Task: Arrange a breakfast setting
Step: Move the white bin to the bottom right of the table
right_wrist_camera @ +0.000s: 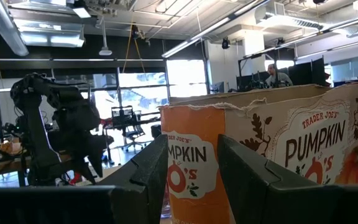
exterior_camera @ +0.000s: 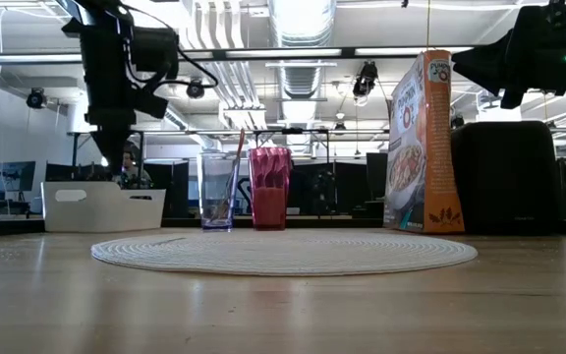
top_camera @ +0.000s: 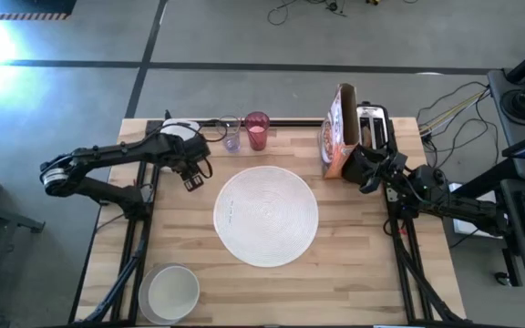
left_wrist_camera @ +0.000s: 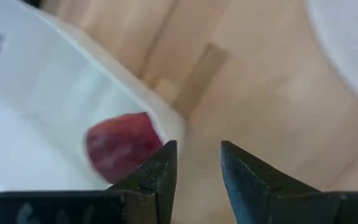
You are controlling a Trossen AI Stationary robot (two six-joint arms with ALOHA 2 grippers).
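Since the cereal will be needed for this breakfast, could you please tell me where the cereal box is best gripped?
Probably across its narrow sides near the open top, coming from the right, where the right hand already waits open. The cereal box stands upright and tall with broad, thin faces, and the toaster is close beside it, so a high grip looks safest.

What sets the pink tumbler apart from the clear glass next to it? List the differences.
The pink-red tumbler is translucent and coloured; the clear glass is see-through. The glass holds a thin stick-like item leaning inside it; nothing sticks out of the tumbler. In the high view the tumbler stands nearer the cereal box, the glass nearer the white tub. Both stand upright at the table's far edge, beyond the placemat.
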